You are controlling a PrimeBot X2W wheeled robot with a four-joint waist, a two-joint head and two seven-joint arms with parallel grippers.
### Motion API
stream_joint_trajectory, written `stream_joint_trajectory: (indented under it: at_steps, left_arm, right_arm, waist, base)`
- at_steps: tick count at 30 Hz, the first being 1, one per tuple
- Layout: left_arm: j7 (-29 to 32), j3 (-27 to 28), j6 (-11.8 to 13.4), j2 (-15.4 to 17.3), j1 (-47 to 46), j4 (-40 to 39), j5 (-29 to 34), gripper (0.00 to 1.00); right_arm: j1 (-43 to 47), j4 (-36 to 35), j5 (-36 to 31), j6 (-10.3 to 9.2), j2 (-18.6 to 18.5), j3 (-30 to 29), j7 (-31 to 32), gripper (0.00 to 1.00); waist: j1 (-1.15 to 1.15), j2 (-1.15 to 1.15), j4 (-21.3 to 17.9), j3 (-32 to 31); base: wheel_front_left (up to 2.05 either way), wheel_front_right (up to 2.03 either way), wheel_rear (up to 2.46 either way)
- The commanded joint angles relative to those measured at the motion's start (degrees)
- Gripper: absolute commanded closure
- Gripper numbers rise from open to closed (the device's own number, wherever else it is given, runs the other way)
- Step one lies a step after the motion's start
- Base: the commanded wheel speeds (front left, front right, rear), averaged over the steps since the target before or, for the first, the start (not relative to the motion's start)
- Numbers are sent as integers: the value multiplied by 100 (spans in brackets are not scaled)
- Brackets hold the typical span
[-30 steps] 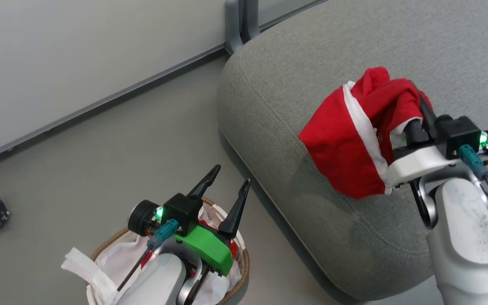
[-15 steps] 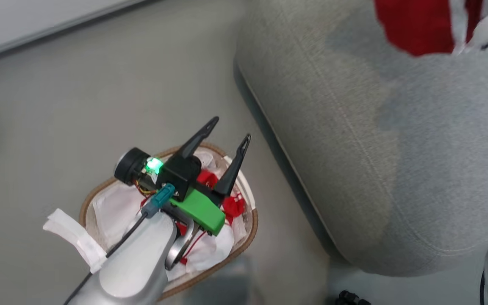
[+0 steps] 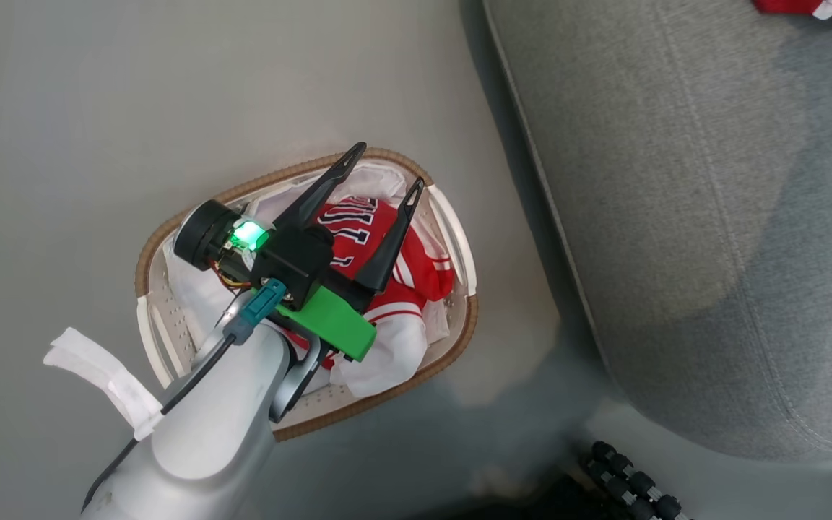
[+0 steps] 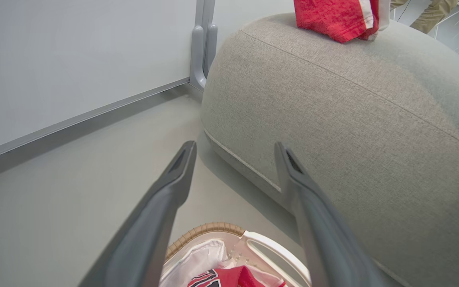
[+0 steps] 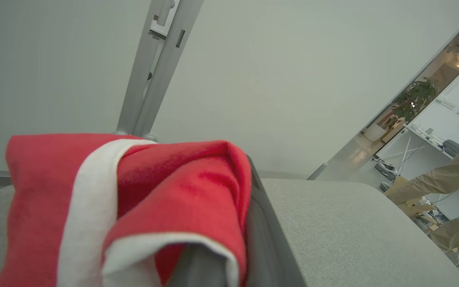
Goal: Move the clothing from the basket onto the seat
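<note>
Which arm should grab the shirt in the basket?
Left. Its open jaws hang above the jersey in the basket; the right jaws are draped in another red garment over the seat.

Navy-and-white lettering on red jersey (image 3: 347, 224), partly hidden, unreadable

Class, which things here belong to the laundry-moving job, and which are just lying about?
Job: basket, lettered jersey inside it, striped garment, seat, open left tool.
Lying about: grey post, potted plant, black roller wheel.
</note>
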Motion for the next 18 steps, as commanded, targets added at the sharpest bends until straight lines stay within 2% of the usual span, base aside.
stream_joint_trajectory:
  at_steps: [1, 6, 7, 8, 9, 11, 18]
  left_arm:
    - [3, 44, -15, -11, -68, -17, 51, 0]
    - [3, 101, -15, -27, 27, 20, 41, 0]
    - [3, 116, -15, -36, 46, 18, 24, 0]
    - [3, 135, -15, -49, 70, 18, -2, 0]
    - [3, 151, -15, -52, 87, 19, -15, 0]
    - [3, 177, -15, -57, 112, 23, -37, 0]
    - [3, 309, -15, -102, 236, 7, -101, 0]
  right_arm:
    - [166, 99, -41, -8, -25, -61, -28, 100]
    - [452, 235, -36, -8, 10, -112, -28, 100]
    - [513, 212, -27, -8, 27, -113, -28, 90]
    - [569, 180, -9, -8, 29, -114, -28, 75]
    - [616, 156, 4, -8, 44, -124, -28, 65]
    - [748, 108, 10, -8, 86, -127, -28, 0]
    - [1264, 135, 24, -8, 232, -98, -28, 0]
  waist:
    - [-1, 0, 205, 273]
    - [-1, 0, 142, 218]
    - [-1, 0, 131, 195]
    - [-1, 0, 118, 160]
    - [-1, 0, 110, 129]
    - [-1, 0, 96, 52]
    - [-1, 0, 83, -395]
  base:
    - [0, 0, 0]
    - [0, 0, 0]
    - [0, 0, 0]
    - [0, 0, 0]
    - [0, 0, 0]
    - [0, 0, 0]
    - [0, 0, 0]
